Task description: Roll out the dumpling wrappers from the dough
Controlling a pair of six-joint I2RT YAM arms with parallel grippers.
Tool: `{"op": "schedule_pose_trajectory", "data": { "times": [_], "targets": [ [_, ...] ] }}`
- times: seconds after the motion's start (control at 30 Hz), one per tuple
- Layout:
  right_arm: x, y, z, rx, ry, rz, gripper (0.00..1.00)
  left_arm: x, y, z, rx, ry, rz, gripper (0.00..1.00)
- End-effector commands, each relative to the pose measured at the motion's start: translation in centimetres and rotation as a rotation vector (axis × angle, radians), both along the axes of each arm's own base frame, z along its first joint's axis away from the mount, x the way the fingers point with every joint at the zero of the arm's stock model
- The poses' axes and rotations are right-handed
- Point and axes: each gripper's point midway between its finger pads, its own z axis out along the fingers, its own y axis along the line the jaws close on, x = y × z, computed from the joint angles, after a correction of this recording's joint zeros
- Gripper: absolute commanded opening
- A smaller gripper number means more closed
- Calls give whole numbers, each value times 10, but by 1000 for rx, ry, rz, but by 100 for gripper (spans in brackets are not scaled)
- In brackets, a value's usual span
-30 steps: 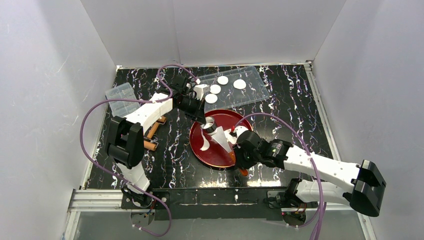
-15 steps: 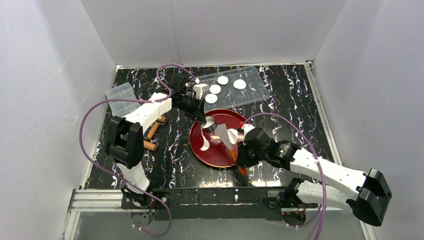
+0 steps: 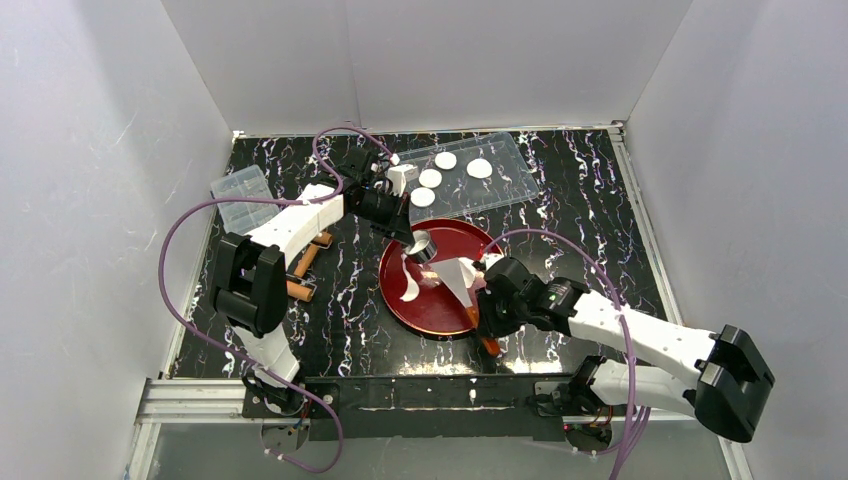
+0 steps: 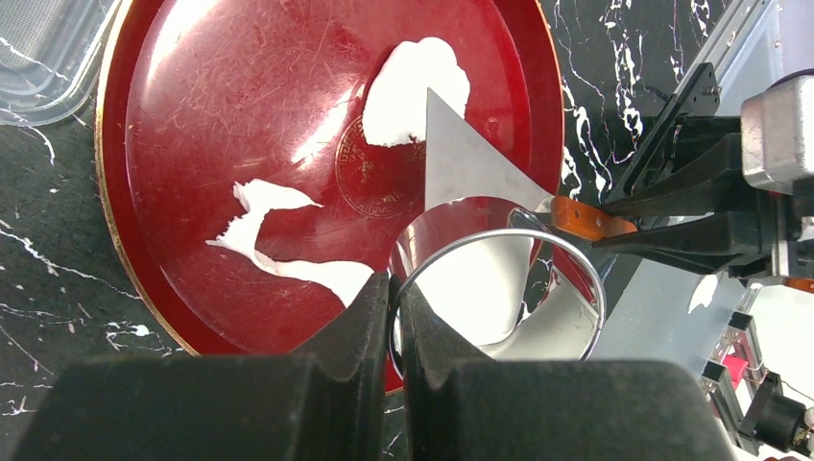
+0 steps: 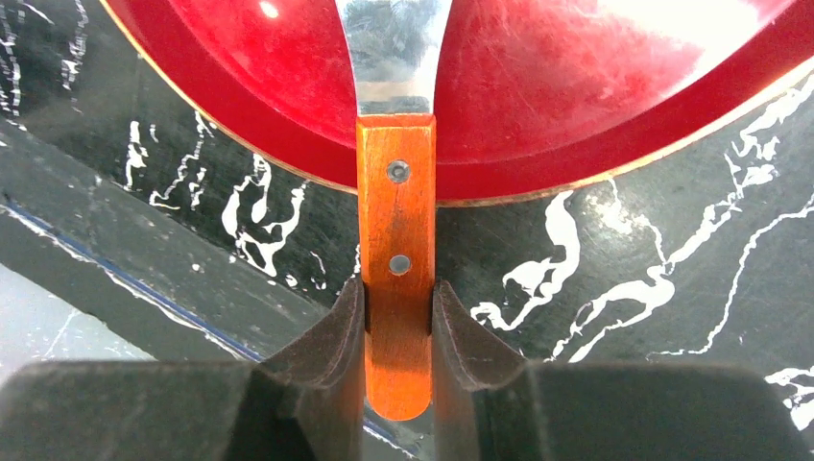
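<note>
Ragged white dough (image 4: 413,91) (image 3: 409,290) lies in scraps on the red plate (image 4: 211,96) (image 3: 388,290). My left gripper (image 4: 395,298) (image 3: 412,238) is shut on the rim of a metal ring cutter (image 4: 566,327) (image 3: 421,245), held over the plate. My right gripper (image 5: 396,317) (image 3: 489,318) is shut on the orange wooden handle (image 5: 395,240) of a spatula. Its steel blade (image 4: 461,163) (image 3: 460,280) reaches onto the plate, its tip at the larger dough scrap. Several round dumpling wrappers (image 3: 445,160) lie on a clear tray (image 3: 510,165) behind.
A wooden rolling pin (image 3: 305,265) lies left of the plate, under the left arm. A clear plastic box (image 3: 240,195) sits at the far left. A small white camera sits on the left arm's wrist. Grey walls enclose the table.
My right arm has shifted, swinging the spatula blade a little to the right across the plate. The left gripper with the ring cutter has barely moved.
</note>
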Motion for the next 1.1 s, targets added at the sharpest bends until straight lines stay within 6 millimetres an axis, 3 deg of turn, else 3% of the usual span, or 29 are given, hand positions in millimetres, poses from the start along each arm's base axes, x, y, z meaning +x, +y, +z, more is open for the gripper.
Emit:
{"op": "schedule_pose_trajectory", "data": {
  "times": [0.0,0.17,0.37,0.57,0.8,0.97,1.07],
  "targets": [
    [8,-4,9,-12,-38,-21,1,-1,1,38,-47,-84,-12,0],
    [8,-16,24,-1,-83,-56,1,-2,1,37,-48,-74,-13,0],
    [7,-31,28,-45,-94,-86,1,3,3,36,-24,-89,-9,0],
    [11,-29,39,-37,-118,-80,1,4,5,30,4,-75,-6,0],
    [12,-40,52,-84,-115,-105,1,-15,-6,27,-50,2,-48,0],
    [-7,-38,56,-130,40,-101,1,-17,-1,44,-77,-4,-27,0],
    [-23,-49,67,-217,143,-116,1,-13,10,54,-65,-36,3,0]
  ]
}}
